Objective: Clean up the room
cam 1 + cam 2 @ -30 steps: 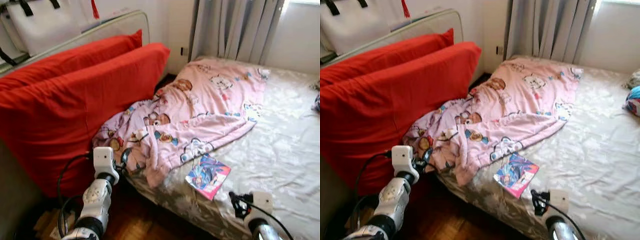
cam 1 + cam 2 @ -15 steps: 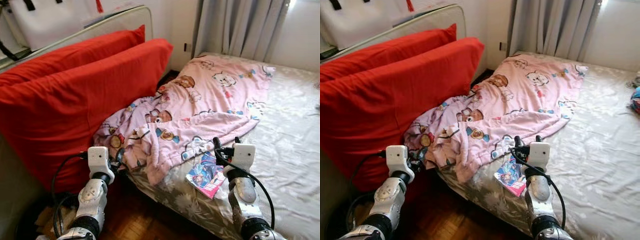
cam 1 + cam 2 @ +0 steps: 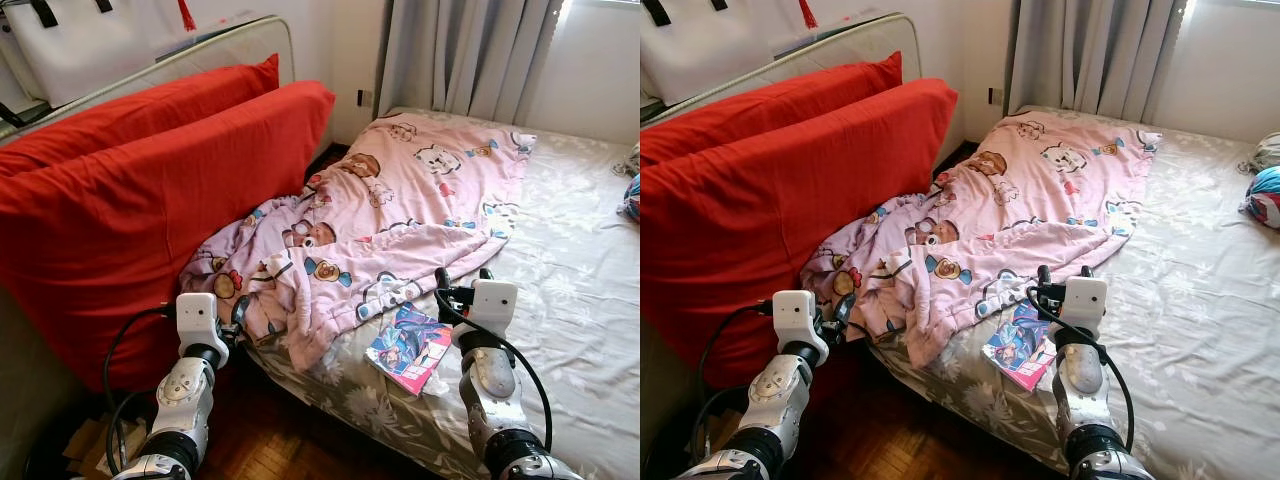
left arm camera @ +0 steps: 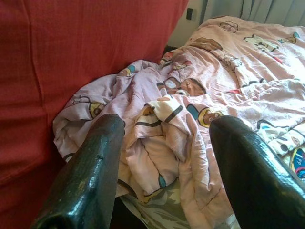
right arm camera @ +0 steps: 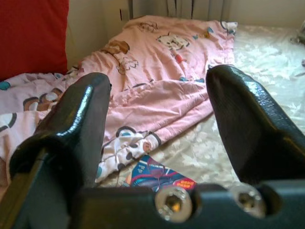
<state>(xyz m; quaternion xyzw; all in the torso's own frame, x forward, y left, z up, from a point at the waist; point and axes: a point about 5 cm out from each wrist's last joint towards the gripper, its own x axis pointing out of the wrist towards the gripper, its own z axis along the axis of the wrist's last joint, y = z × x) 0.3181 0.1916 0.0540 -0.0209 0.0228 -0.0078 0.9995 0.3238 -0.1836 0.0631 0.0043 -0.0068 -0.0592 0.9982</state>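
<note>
A pink cartoon-print blanket (image 3: 400, 220) lies crumpled across the bed (image 3: 580, 300), its near corner hanging over the edge. A colourful book (image 3: 410, 348) rests on the sheet at the bed's near edge, just beside the blanket's hem. My right gripper (image 3: 462, 280) is open and hovers just past the book's right side; in the right wrist view the book (image 5: 157, 176) sits low between the open fingers (image 5: 81, 124). My left gripper (image 3: 840, 310) is open near the blanket's hanging corner, with the crumpled blanket (image 4: 190, 95) in front of the fingers (image 4: 90, 176).
Two big red cushions (image 3: 150, 190) lean along the left against a white headboard (image 3: 230, 45). Grey curtains (image 3: 460, 50) hang behind the bed. Bundled clothes (image 3: 1265, 195) lie at the bed's far right. Wooden floor (image 3: 290, 440) runs between cushions and bed, with cardboard scraps (image 3: 90, 450).
My right arm has risen from the bottom edge to stand over the bed beside the book. The camera shifted slightly. The left arm stays about where it was.
</note>
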